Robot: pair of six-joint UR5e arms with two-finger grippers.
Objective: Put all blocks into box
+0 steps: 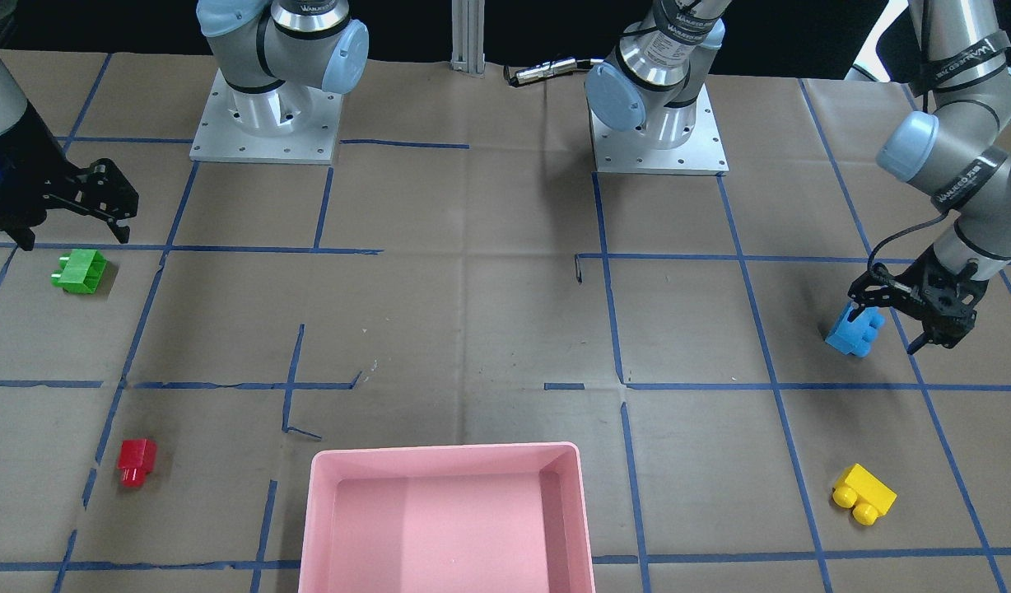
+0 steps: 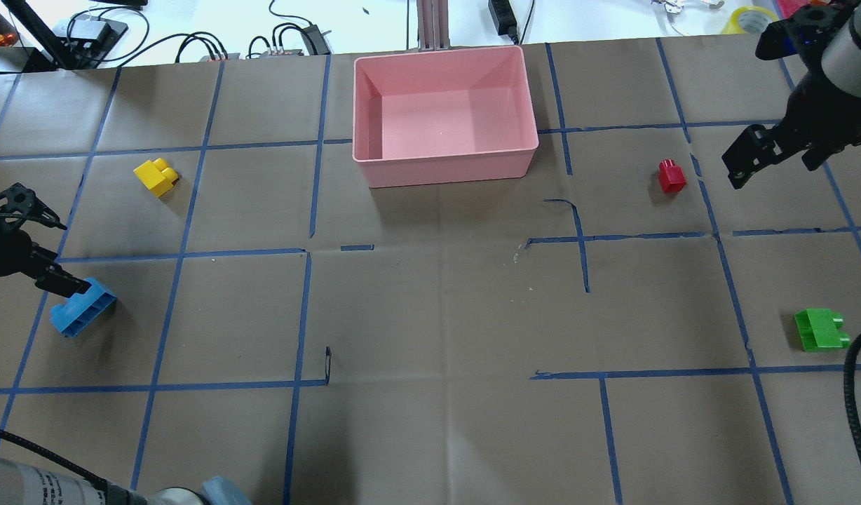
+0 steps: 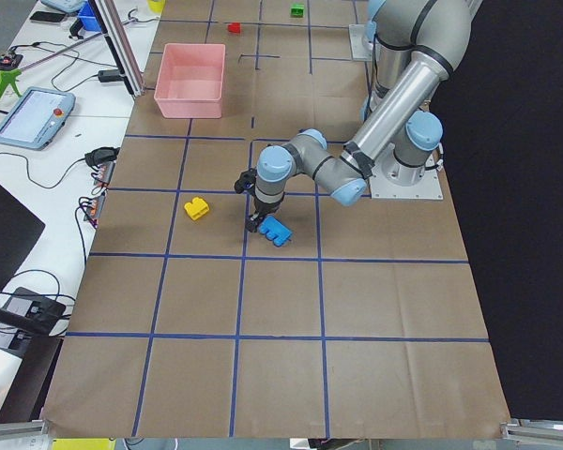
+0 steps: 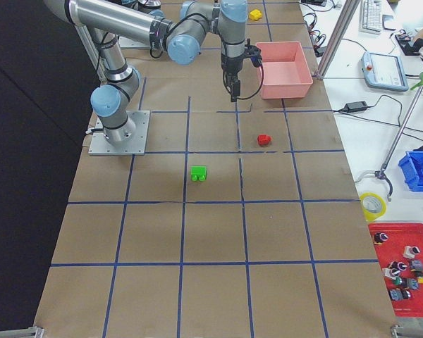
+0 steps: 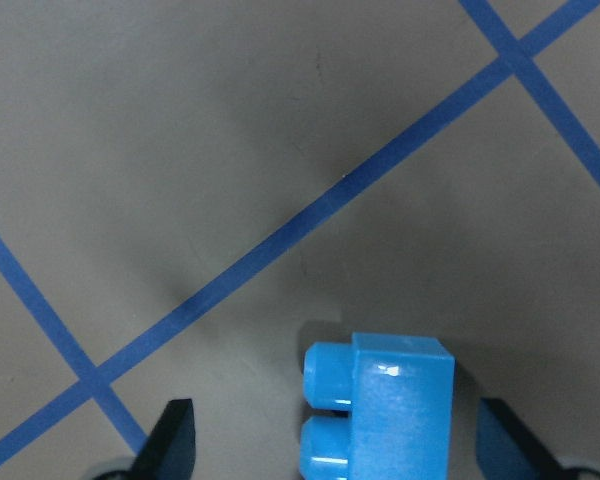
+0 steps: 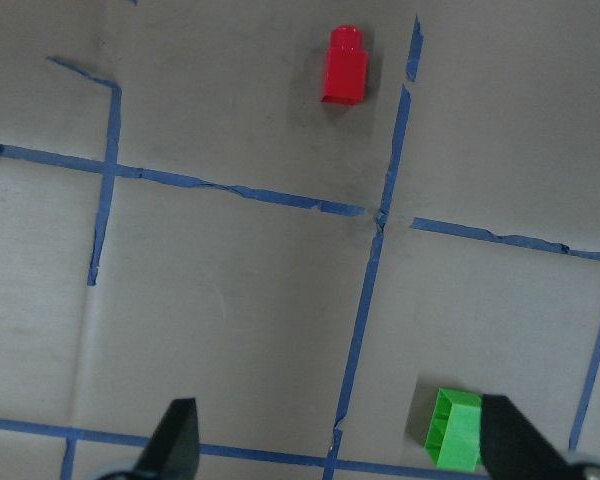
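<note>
In the front view, my left claw [image 1: 891, 328] stood wide astride the long blue studded plastic brick [image 1: 853, 333], which lay on the brown paper worktop [image 1: 472, 329]. Overhead, the shallow pink plastic box [image 2: 444, 168] sat well apart (at the far edge). The right wrist view showed my right claw [image 6: 337, 445] wide, holding nothing, the small green plastic brick [image 6: 455, 430] in sight.

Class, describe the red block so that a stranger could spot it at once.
Find the pink box at the table's far edge. Toward the robot's right of it lies the red block. It is the smallest brick, red, with one stud.
</note>
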